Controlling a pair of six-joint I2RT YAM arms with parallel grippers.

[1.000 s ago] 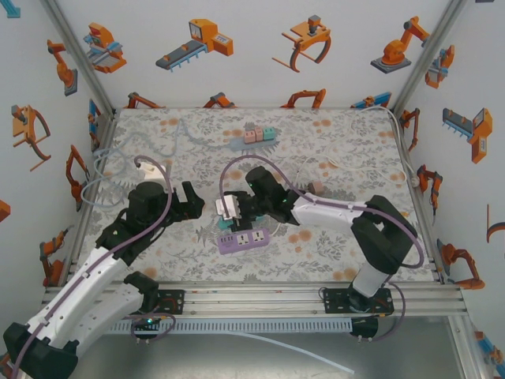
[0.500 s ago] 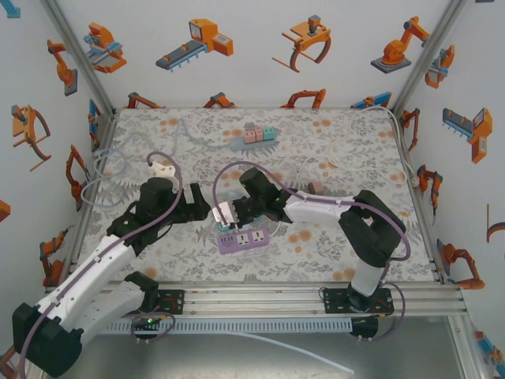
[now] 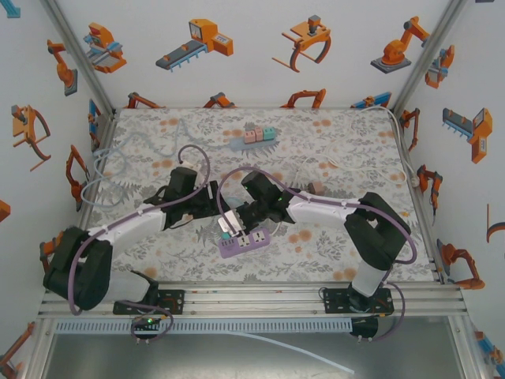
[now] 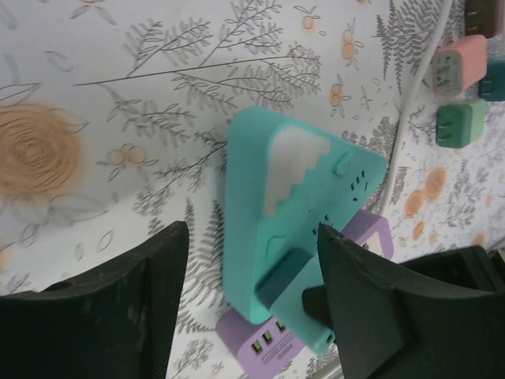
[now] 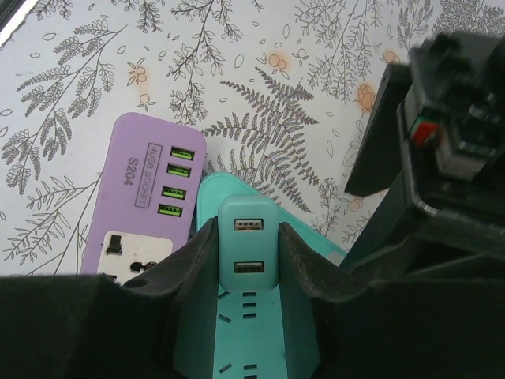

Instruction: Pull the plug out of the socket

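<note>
We see bright, even, diffuse light across the table [image 3: 331,142], only faint soft shadows, while the near dark fingers [image 4: 102,316] blur slightly in wrist views.

Purple socket [image 5: 146,197] beside teal block [image 5: 247,253]

A floral tablecloth [image 3: 331,150] covers the table. In the upper middle of the top view sits a row of small cube adapters [image 3: 259,134]. At the right edge of the left wrist view, a pink adapter [image 4: 460,67] lies just above a green adapter [image 4: 461,122], beside a white cable [image 4: 408,110]. Robot stickers [image 3: 201,41] dot the white walls.
</note>
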